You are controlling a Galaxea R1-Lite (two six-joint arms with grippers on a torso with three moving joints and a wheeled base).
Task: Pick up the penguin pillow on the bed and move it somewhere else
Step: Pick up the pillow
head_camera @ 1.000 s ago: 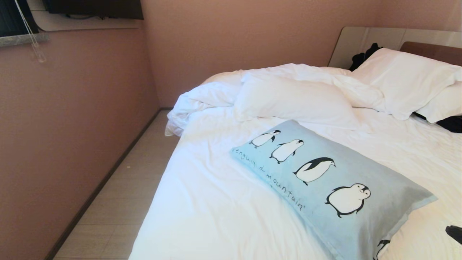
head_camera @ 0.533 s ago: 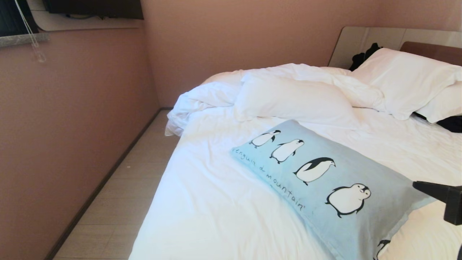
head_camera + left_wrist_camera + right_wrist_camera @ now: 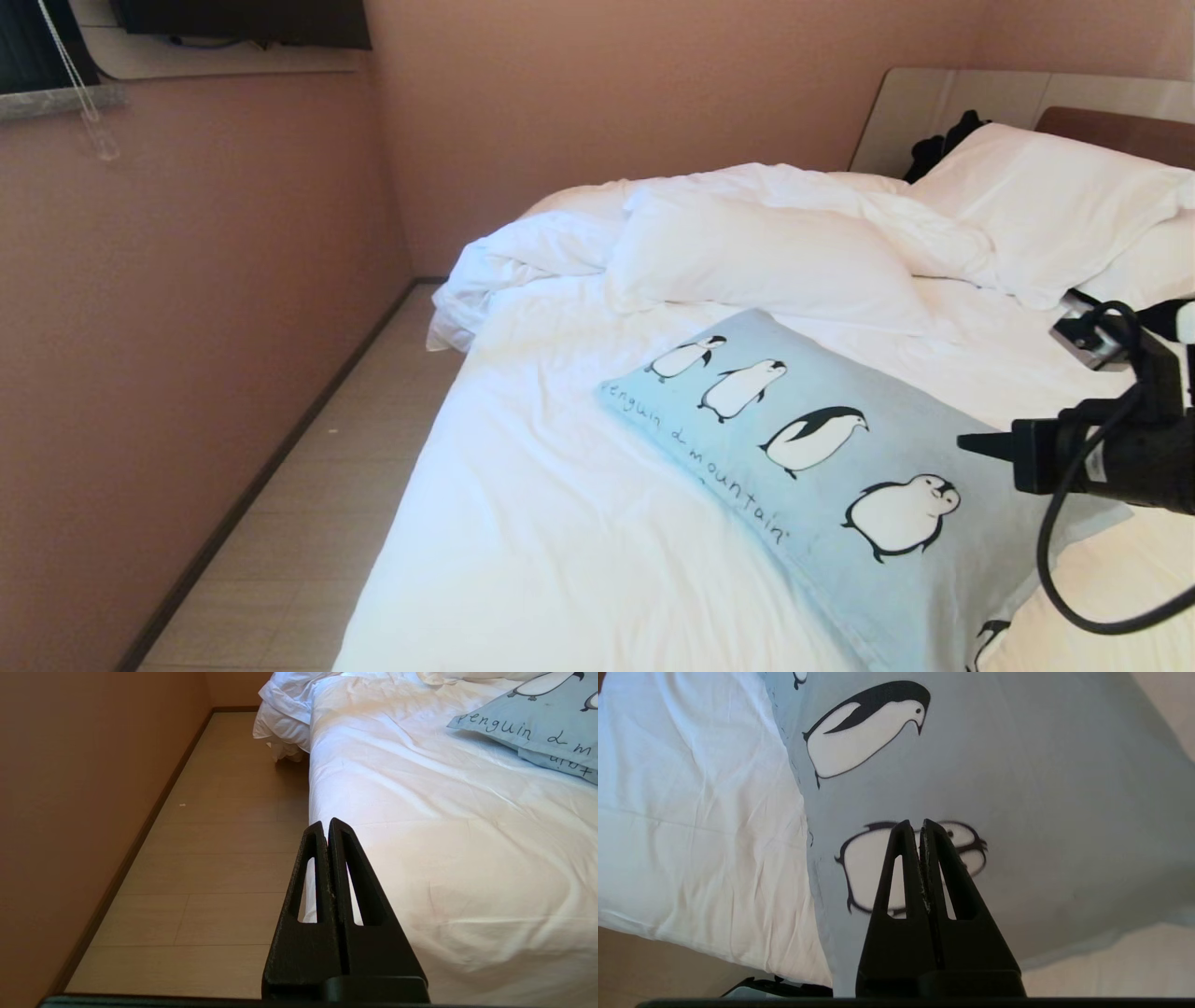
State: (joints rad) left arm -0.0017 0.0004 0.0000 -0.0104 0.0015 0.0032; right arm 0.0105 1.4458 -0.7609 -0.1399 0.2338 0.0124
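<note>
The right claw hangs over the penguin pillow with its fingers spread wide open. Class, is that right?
Not quite. The right claw does hang over the penguin pillow, but its fingers are pressed shut, as the right wrist view shows.

- The pillow runs off the bottom edge in the head view; its fifth penguin shows only a sliver there.
- The right arm covers the pillow's right corner and is itself cut by the right edge.
- A dark item by the headboard is half hidden behind a white pillow; what it is can't be told.
- The headboard is cut off at the right edge.
- In the left wrist view the pillow is clipped at the right, its lettering breaking off mid-word.
- In the right wrist view the right gripper hides the middle of a blurred penguin.
- A dark object peeks from under the sheet there, unidentifiable.
</note>
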